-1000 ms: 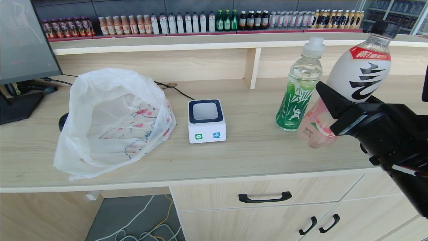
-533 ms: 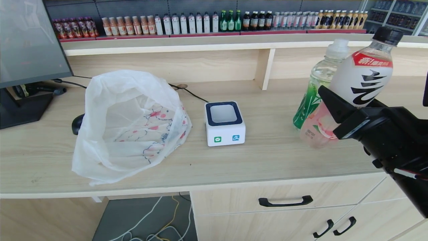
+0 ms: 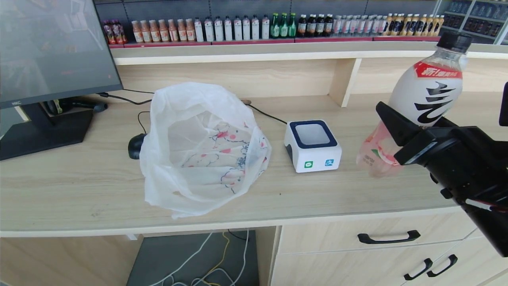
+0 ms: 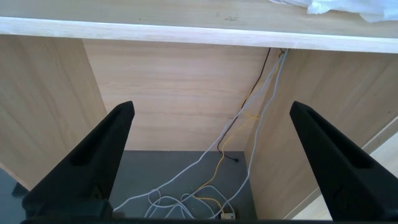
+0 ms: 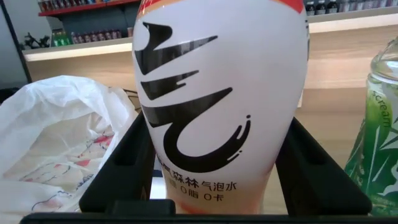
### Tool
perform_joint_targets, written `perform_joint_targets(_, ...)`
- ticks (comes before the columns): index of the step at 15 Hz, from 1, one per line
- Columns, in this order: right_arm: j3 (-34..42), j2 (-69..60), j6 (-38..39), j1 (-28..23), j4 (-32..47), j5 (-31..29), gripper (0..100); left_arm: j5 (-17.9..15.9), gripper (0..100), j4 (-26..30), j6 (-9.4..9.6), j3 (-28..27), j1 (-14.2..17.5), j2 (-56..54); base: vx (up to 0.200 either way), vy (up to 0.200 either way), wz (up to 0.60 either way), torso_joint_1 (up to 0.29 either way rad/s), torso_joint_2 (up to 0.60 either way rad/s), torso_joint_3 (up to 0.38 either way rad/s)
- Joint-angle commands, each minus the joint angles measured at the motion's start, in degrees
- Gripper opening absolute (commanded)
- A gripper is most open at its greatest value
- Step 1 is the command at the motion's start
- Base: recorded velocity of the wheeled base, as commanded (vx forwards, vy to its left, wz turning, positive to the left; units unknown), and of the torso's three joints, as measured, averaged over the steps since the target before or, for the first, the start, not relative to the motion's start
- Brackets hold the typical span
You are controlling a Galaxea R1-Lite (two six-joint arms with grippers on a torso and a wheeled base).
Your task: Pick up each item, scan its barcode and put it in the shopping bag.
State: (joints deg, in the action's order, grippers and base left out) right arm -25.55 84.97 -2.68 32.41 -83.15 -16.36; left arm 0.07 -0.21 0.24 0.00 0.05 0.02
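My right gripper (image 3: 410, 121) is shut on a white and pink drink bottle (image 3: 426, 95) with a black cap, held tilted above the counter, right of the scanner (image 3: 313, 145). The scanner is a white box with a dark-framed window facing up. Left of it the white plastic shopping bag (image 3: 202, 147) stands open. In the right wrist view the bottle (image 5: 211, 93) sits between the fingers (image 5: 124, 168), with a green bottle (image 5: 376, 124) beside it and the bag (image 5: 56, 137) beyond. My left gripper (image 4: 211, 155) is open below the counter edge.
The wooden counter (image 3: 79, 190) carries a monitor (image 3: 51, 47) on a black stand at the far left and a black mouse (image 3: 135, 145) by the bag. A raised shelf (image 3: 238, 55) runs behind. Drawers with black handles (image 3: 389, 238) lie below; cables (image 4: 205, 186) hang under the counter.
The head camera has moved left, so bag and scanner sit further right in the picture. The held bottle now stands closer to the scanner, and the green bottle has passed behind it.
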Motion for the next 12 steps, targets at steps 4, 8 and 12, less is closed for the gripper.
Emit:
perform_joint_targets(4, -0.6, -0.3, -2.9, 0.0, 0.0, 1.5, 0, 0.0, 100, 0.0, 0.02, 0.0, 0.0, 0.0, 0.0, 0.0, 0.0, 0.0, 0.0, 0.0)
perform_joint_targets(8, -1.6, 0.1, -4.5, 0.7, 1.2, 3.2, 0, 0.0, 100, 0.0, 0.02, 0.0, 0.0, 0.0, 0.0, 0.0, 0.0, 0.0, 0.0, 0.0)
perform_joint_targets(12, -4.7, 0.6, -5.1, 3.5, 6.1, 2.9, 0, 0.0, 100, 0.0, 0.02, 0.0, 0.0, 0.0, 0.0, 0.0, 0.0, 0.0, 0.0, 0.0)
